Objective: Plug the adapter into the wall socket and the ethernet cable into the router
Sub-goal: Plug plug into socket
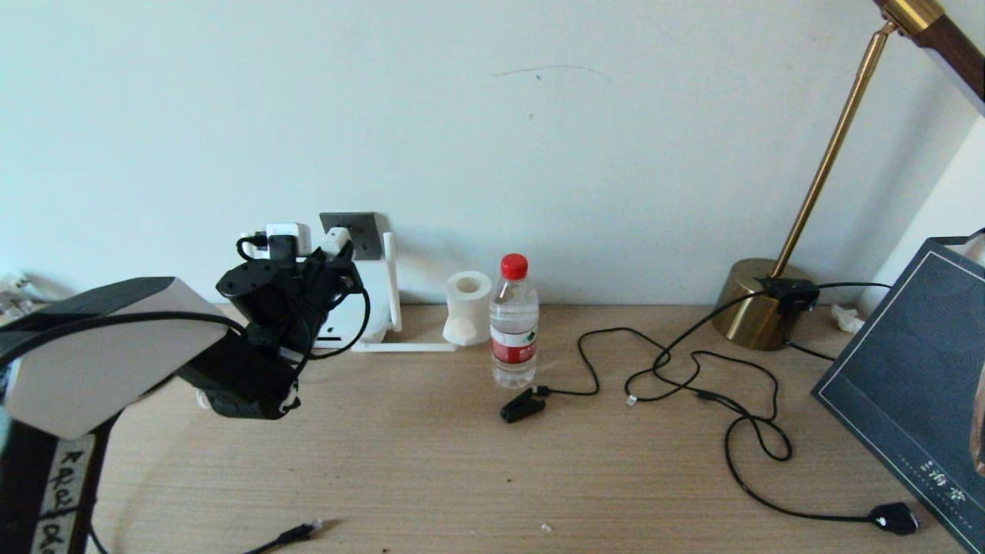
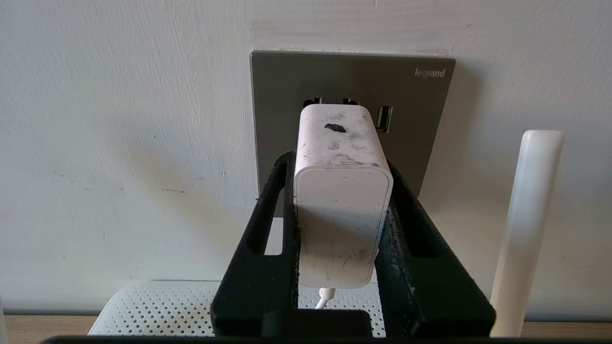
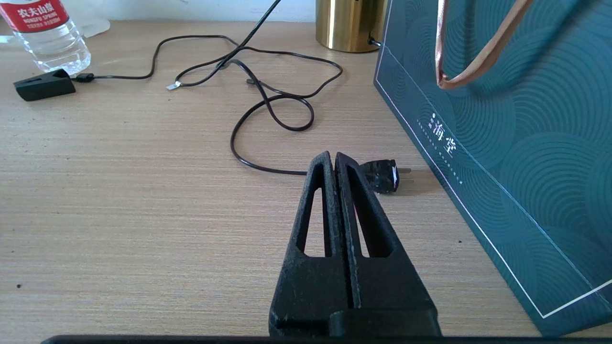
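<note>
My left gripper [image 2: 340, 160] is shut on the adapter [image 2: 342, 205], a scuffed white block with a thin white cord leaving its underside. Its front end sits at the dark grey wall socket [image 2: 411, 110], with two plug holes showing just above it; the prongs are hidden. In the head view the adapter [image 1: 336, 241] is right at the wall socket [image 1: 363, 231]. The white router [image 2: 153, 306] lies below, with one antenna [image 2: 526, 229] upright beside it. The ethernet cable [image 1: 296, 533] lies at the table's front edge. My right gripper [image 3: 333, 157] hovers shut and empty over the table.
A water bottle [image 1: 513, 323] and a paper roll [image 1: 467, 306] stand right of the router. A black clip [image 1: 523, 404] on thin wire, a chunky black plug [image 3: 382, 176], a brass lamp base [image 1: 758, 308] and a teal bag [image 3: 502, 119] fill the right side.
</note>
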